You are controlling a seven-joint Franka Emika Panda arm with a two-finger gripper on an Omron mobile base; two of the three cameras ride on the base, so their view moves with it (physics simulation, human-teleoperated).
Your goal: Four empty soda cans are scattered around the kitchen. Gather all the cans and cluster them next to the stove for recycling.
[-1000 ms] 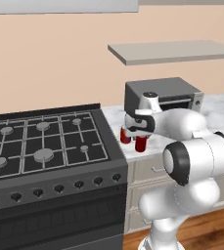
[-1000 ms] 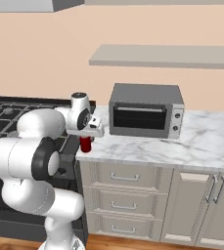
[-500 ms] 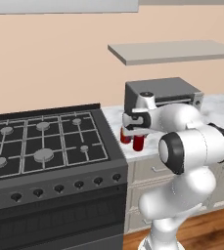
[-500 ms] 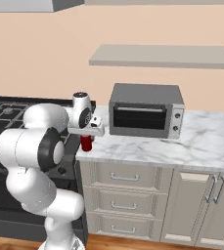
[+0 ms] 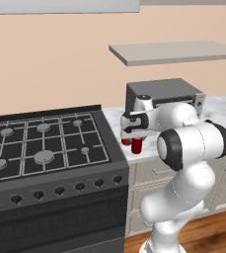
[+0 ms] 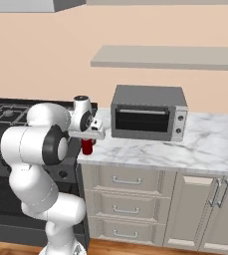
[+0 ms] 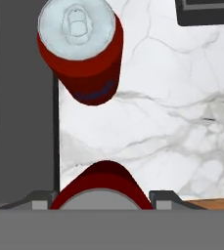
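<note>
The claw (image 7: 103, 197) is clamped on a red soda can (image 7: 101, 188), its two dark tips pressing the can's sides at the bottom of the hand view. From the left base view the held can (image 5: 136, 145) hangs upright under the claw (image 5: 135, 134), above the white marble worktop (image 5: 115, 117) just beside the stove (image 5: 45, 148).

A second red soda can (image 7: 79, 53) stands on the marble at 12 o'clock from the held one in the hand view, close to the dark strip of the stove's edge. In the left base view it peeks out at 9 o'clock of the held can (image 5: 126, 141).

A grey countertop oven (image 6: 148, 112) sits further back on the worktop (image 6: 205, 144), well apart from both cans.

The step in hand looks like setting this can down next to its neighbour. Whether its base already touches the marble is hard to tell from these angles. To do it well, lower straight down with the can kept upright, leave a small gap from the standing can so it is not knocked, and part the tips only once the base rests flat.
</note>
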